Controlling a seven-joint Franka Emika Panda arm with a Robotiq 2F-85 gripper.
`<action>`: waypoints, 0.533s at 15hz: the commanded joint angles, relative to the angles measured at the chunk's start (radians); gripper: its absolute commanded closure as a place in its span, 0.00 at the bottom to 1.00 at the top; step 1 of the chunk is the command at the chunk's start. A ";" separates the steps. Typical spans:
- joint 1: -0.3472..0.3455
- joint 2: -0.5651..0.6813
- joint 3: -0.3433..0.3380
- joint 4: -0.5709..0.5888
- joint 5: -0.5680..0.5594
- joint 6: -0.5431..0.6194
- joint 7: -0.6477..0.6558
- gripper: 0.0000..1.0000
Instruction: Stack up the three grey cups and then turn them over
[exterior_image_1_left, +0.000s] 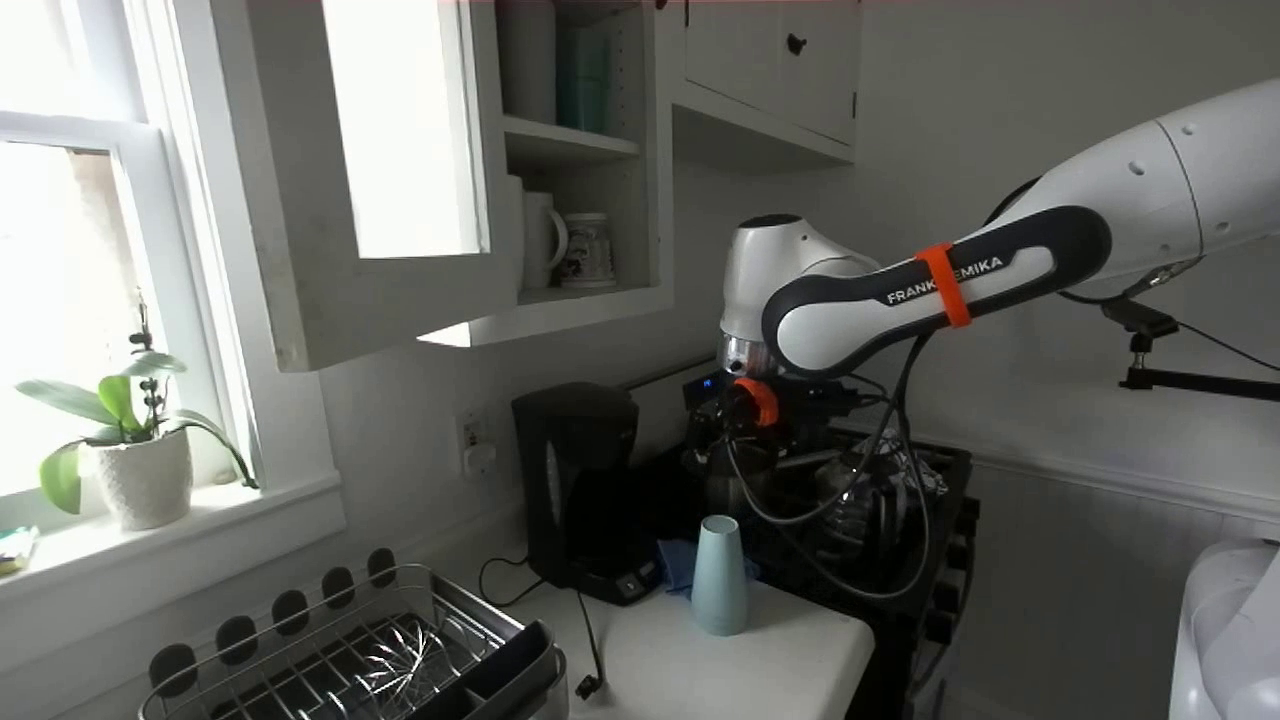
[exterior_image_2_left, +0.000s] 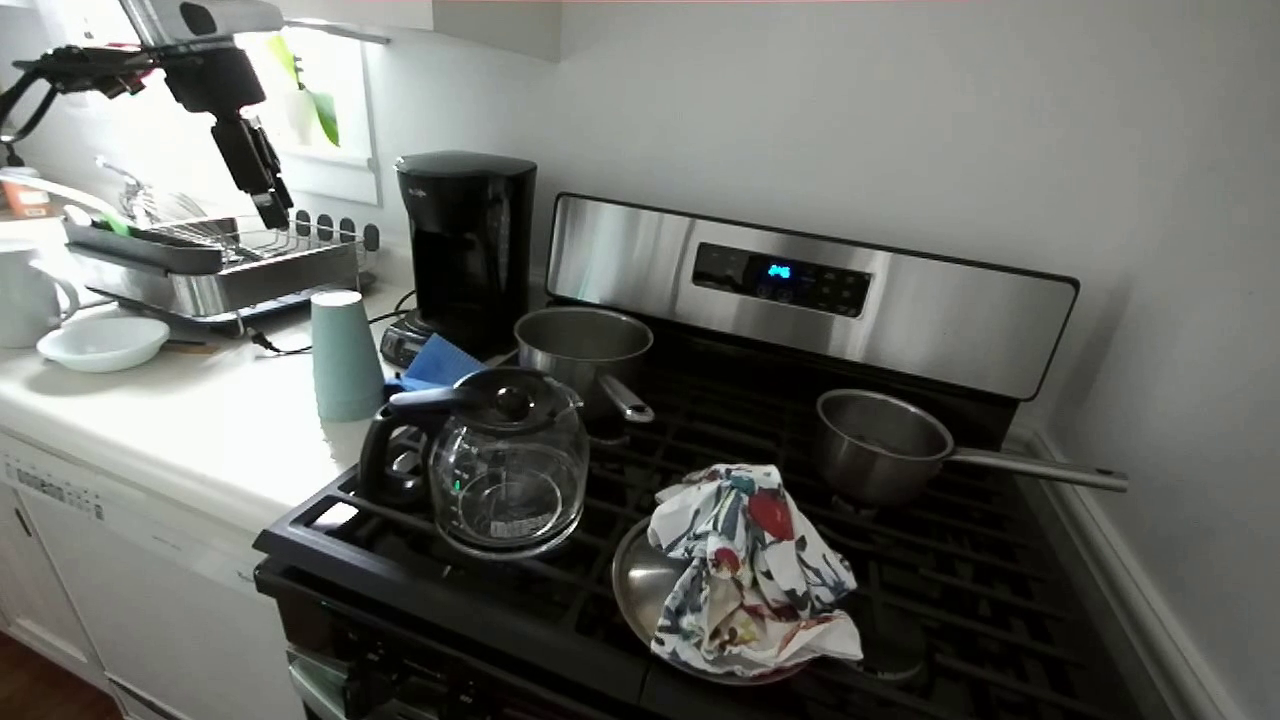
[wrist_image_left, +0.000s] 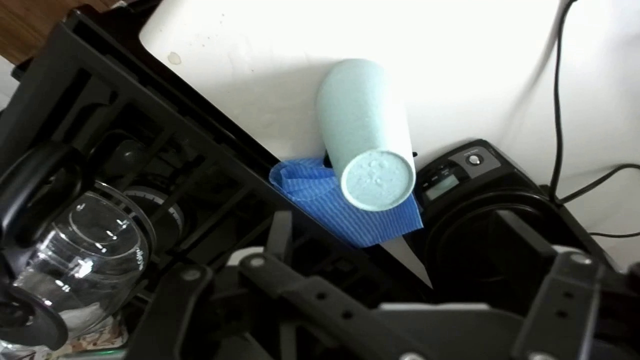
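A pale blue-grey cup (exterior_image_1_left: 720, 580) stands upside down on the white counter near the stove, base up. It also shows in an exterior view (exterior_image_2_left: 343, 357) and, from above, in the wrist view (wrist_image_left: 367, 125). Only one cup outline shows; I cannot tell whether the others are nested inside it. No separate grey cup shows. My gripper (wrist_image_left: 392, 217) is open and empty, its fingers wide apart, above and off to the dish-rack side of the cup, not touching it. In an exterior view the gripper (exterior_image_2_left: 272, 208) hangs well above the counter.
The black coffee maker (exterior_image_1_left: 575, 490) and a blue cloth (wrist_image_left: 345, 210) are close to the cup. A glass carafe (exterior_image_2_left: 510, 480) and pots (exterior_image_2_left: 880, 450) stand on the stove. A dish rack (exterior_image_1_left: 350, 650), white mug (exterior_image_2_left: 25, 295) and bowl (exterior_image_2_left: 105, 343) are on the counter. A cupboard door (exterior_image_1_left: 370, 200) hangs open.
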 joint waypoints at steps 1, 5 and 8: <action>-0.048 -0.037 0.037 0.031 0.012 -0.125 -0.019 0.00; -0.066 -0.036 0.051 0.036 0.010 -0.130 -0.010 0.00; -0.068 -0.042 0.053 0.041 0.010 -0.139 -0.010 0.00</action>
